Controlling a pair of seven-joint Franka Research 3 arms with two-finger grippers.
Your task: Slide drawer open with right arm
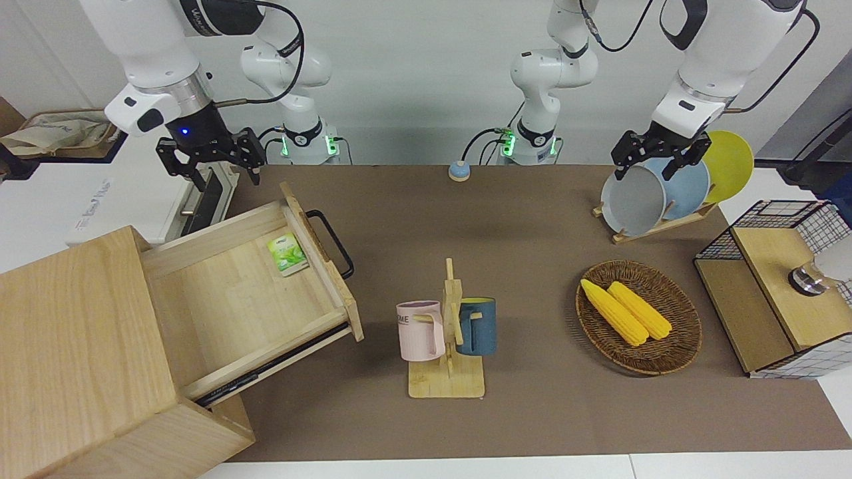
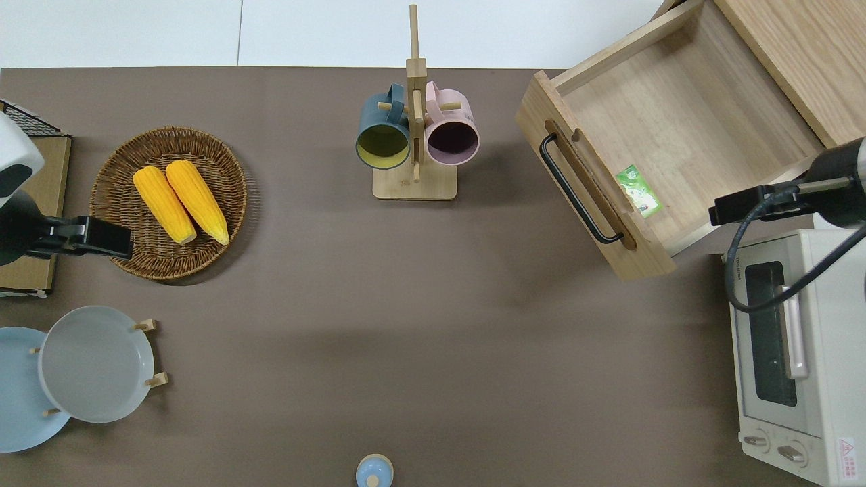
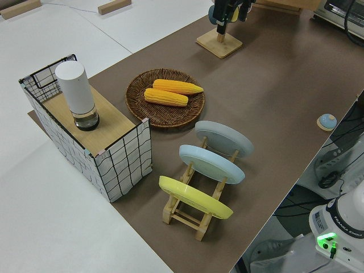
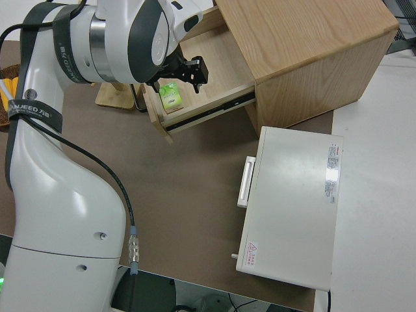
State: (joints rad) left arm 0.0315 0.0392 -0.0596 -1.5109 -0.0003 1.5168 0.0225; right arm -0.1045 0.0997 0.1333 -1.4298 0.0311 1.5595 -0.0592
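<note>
At lower left of the front view your drawer (image 1: 246,299) stands pulled well out of its box (job looks done); the right gripper (image 1: 212,158) hangs spread, empty, clear of the handle (image 1: 331,243).

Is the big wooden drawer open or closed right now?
Open. The drawer sticks far out of its wooden box, so its floor shows, with a small green packet lying inside near the black handle.

Sitting on the table: two corn cobs (image 1: 626,311), two mugs (image 1: 422,330), three plates (image 3: 210,164), one drawer (image 1: 246,293), one green packet (image 1: 287,255), one toaster oven (image 2: 791,352)
</note>
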